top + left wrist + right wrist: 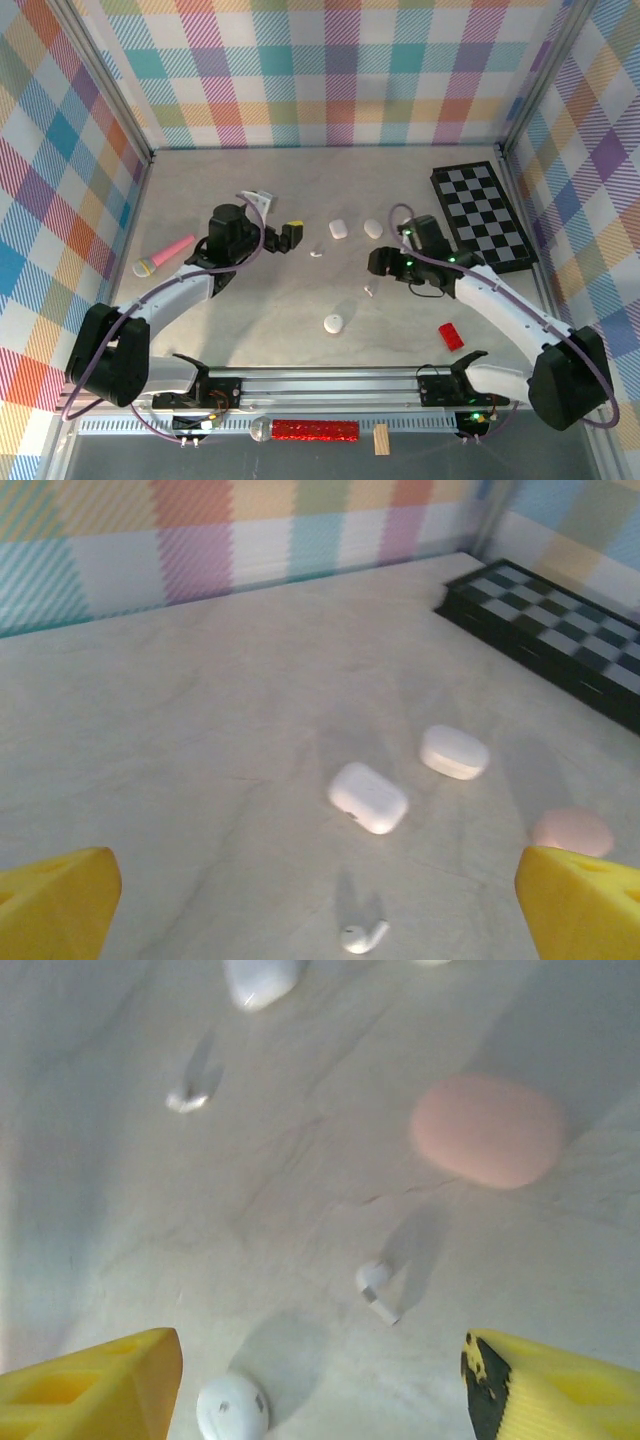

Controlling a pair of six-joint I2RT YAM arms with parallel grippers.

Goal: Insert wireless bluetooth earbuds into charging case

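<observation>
A white bud (375,1290) lies on the table (300,1200) between the spread fingers of the right gripper (320,1390), not held. Another bud (362,937) lies near the left gripper (318,905), also spread wide and empty. I think a bud is about to be picked up, so the right gripper must go down and pinch it softly. The pink case (488,1130) and white cases (368,797) look shut, so one needs opening.

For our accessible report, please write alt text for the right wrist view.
Open end effector above a pale table, a white earbud just ahead of its yellow fingers. A pink case lies upper right; a second earbud and a white case lie upper left.
</observation>
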